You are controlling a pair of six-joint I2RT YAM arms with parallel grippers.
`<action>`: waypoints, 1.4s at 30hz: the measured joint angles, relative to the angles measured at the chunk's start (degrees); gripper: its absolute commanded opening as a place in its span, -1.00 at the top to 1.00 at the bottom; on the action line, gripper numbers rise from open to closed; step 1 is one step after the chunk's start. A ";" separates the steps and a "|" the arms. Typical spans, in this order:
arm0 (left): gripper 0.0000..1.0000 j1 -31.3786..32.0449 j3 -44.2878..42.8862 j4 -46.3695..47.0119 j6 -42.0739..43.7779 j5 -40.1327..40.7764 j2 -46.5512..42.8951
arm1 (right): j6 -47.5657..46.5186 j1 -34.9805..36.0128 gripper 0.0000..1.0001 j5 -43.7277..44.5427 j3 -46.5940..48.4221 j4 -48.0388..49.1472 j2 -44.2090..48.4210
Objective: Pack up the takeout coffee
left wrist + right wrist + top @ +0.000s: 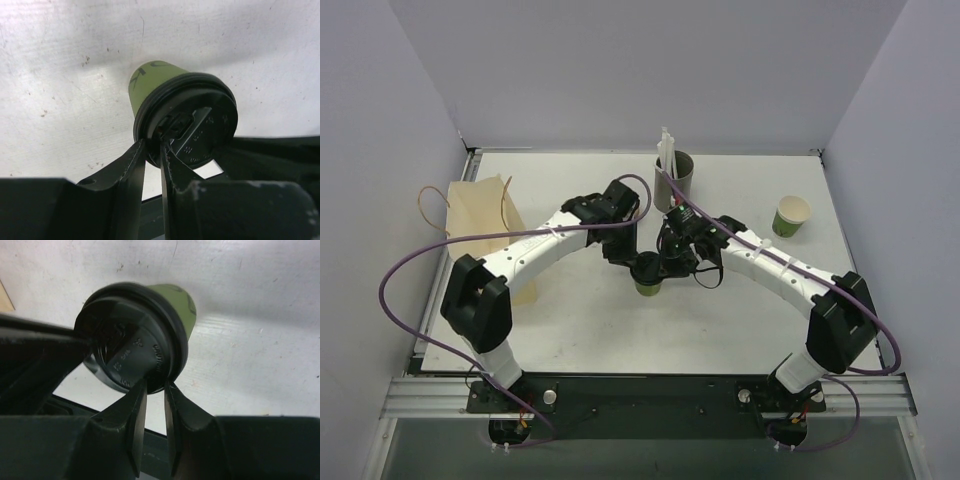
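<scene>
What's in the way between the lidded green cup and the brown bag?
Nothing on the table. Only the left arm stretches above that path, partly covering the paper bag. The left gripper and right gripper press on the black lid on the green cup.

the left tool [152, 150] and right tool [155, 385] run off the bottom edge of their own wrist views, only their front ends showing. from above, both merge into 1 dark clump, too small to tell 1 from the other, and hide part of the green cup's black lid [645, 268]. the lid covers the cup's rim in every view; its raised lettering is too blurred to read. the left arm [535, 245] hides part of the paper bag [480, 212].
</scene>
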State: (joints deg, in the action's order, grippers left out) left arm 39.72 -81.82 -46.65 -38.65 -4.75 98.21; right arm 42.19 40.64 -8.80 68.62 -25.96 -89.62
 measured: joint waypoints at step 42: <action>0.26 0.81 -7.23 -2.08 -4.85 -1.62 3.91 | -18.34 -7.93 0.56 -4.81 15.37 -8.28 -9.64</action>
State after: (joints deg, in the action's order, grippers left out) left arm 40.53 -89.06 -48.73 -43.51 -6.37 102.13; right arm 23.86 32.71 -13.61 83.99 -34.24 -99.26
